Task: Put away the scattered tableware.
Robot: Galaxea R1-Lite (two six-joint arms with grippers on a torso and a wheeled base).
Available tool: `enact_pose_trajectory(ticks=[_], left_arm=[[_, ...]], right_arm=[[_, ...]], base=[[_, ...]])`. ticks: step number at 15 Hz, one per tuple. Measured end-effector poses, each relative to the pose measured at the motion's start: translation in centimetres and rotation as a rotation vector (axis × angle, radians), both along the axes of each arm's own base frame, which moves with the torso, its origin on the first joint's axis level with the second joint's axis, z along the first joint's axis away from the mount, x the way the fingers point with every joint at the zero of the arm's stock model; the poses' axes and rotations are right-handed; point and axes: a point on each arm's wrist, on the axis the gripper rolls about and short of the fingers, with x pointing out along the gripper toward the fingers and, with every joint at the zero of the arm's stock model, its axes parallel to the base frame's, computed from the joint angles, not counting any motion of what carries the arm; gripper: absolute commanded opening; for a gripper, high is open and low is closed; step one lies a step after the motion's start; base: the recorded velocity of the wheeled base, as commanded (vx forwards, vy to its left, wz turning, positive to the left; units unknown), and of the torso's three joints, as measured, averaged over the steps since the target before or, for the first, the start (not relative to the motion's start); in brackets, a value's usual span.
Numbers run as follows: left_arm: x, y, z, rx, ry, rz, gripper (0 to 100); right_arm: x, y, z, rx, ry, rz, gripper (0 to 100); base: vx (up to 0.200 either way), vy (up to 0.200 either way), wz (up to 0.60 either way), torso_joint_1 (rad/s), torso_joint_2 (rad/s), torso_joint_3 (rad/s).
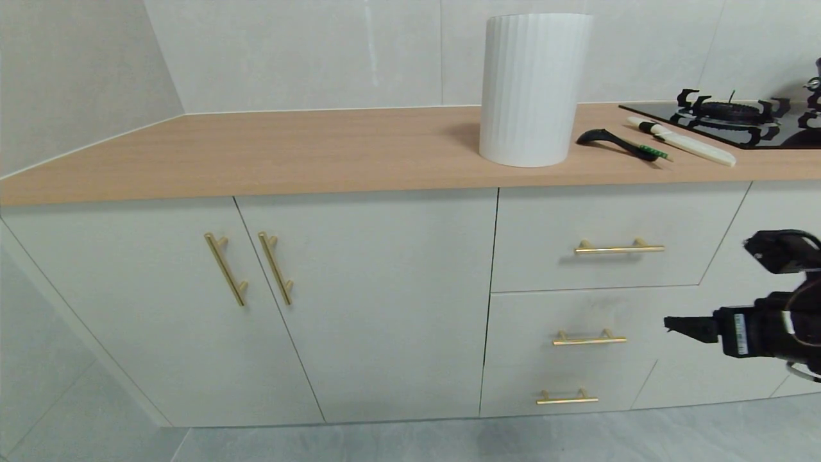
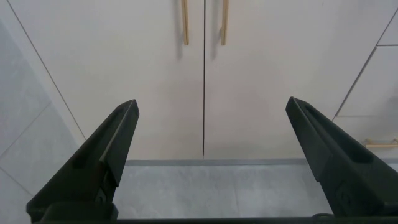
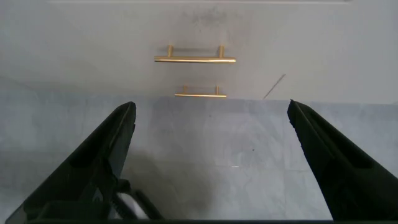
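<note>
I saw my right gripper [image 3: 211, 106] spread, low before the drawers [image 1: 596, 218], black spoon [image 1: 617, 143] and white knife [image 1: 685, 142] well above it on the countertop [image 1: 321, 147], left gripper [image 2: 211, 106] spread too

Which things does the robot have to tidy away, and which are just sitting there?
To tidy away: black scoop, white knife. Perhaps the white jar or a drawer is meant to hold them.
Just sitting there: stove, cupboard doors.

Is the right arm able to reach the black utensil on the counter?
Probably yes: the right gripper is low by the drawers, but the black utensil lies uncovered on the counter.
</note>
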Motion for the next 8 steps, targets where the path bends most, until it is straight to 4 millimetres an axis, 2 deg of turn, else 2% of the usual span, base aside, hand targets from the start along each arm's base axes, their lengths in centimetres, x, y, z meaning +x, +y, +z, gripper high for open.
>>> enact_pose_trajectory(ticks=[1, 4, 6, 8], left_arm=[[0.0, 0.0, 0.0, 0.0, 0.0, 0.0, 100], [0.0, 0.0, 0.0, 0.0, 0.0, 0.0, 100], [0.0, 0.0, 0.0, 0.0, 0.0, 0.0, 100], [0.0, 0.0, 0.0, 0.0, 0.0, 0.0, 100]], right_arm=[[2.0, 0.1, -1.5, -0.004, 0.039, 0.005, 100], [6.2, 0.4, -5.9, -0.011, 0.097, 0.01, 100], [8.2, 0.6, -8.3, -0.012, 0.08, 0.01, 100], [9.4, 0.8, -10.4, -0.014, 0.085, 0.015, 100]], base=[[0.0, 0.0, 0.0, 0.0, 0.0, 0.0], [0.0, 0.0, 0.0, 0.0, 0.0, 0.0], [0.0, 0.0, 0.0, 0.0, 0.0, 0.0], [0.0, 0.0, 0.0, 0.0, 0.0, 0.0]])
